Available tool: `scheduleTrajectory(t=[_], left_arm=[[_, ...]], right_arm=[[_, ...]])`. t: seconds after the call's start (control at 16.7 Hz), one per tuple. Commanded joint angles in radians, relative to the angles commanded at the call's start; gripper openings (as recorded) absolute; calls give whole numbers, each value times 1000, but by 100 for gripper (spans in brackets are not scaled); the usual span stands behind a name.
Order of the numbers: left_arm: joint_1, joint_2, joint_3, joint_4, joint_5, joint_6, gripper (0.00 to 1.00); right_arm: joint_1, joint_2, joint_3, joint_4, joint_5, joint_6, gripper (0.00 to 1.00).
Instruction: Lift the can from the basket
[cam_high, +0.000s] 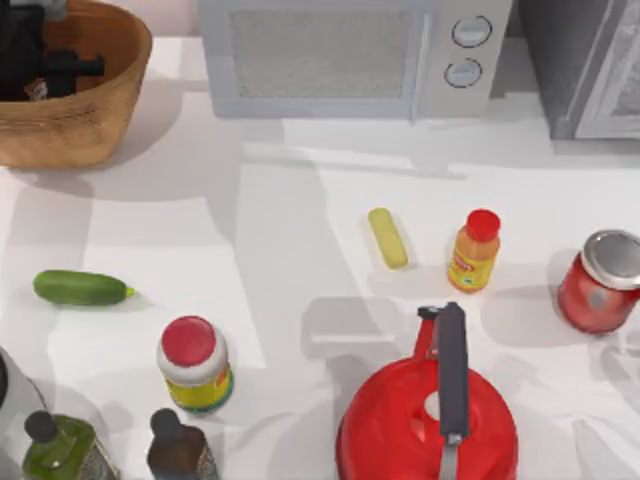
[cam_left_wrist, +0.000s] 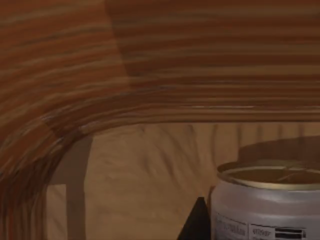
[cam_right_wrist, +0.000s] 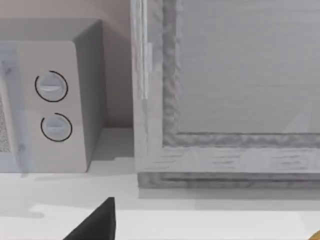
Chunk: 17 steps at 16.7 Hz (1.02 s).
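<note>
Top view: your left end effector (cam_high: 45, 65) is down inside the basket (cam_high: 100, 110).
Left wrist view puts the can (cam_left_wrist: 267, 205) close by; you cannot tell its finger state.

Basket (cam_high: 85, 110) at desk (cam_high: 300, 250) far-left corner; can (cam_left_wrist: 267, 205) inside it, left gripper (cam_high: 45, 65) over it. Microwave (cam_high: 350, 55) at back centre. Cucumber (cam_high: 80, 288) at left, kettle (cam_high: 430, 420) front right, larger can (cam_high: 600, 280) at right edge.
</note>
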Motion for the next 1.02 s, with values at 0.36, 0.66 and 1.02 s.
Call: scheduleTrajectory(t=[0.36,0.66,1.02], left_arm=[[2,-28,13,-1,-5,5,0],[27,-129,-59,65,-15,-14,0],[71,-586,-426,300,-35,-50,0]], right_arm=[[0,0,0,0,0,0,100],[0,0,0,0,0,0,100],[0,0,0,0,0,0,100]])
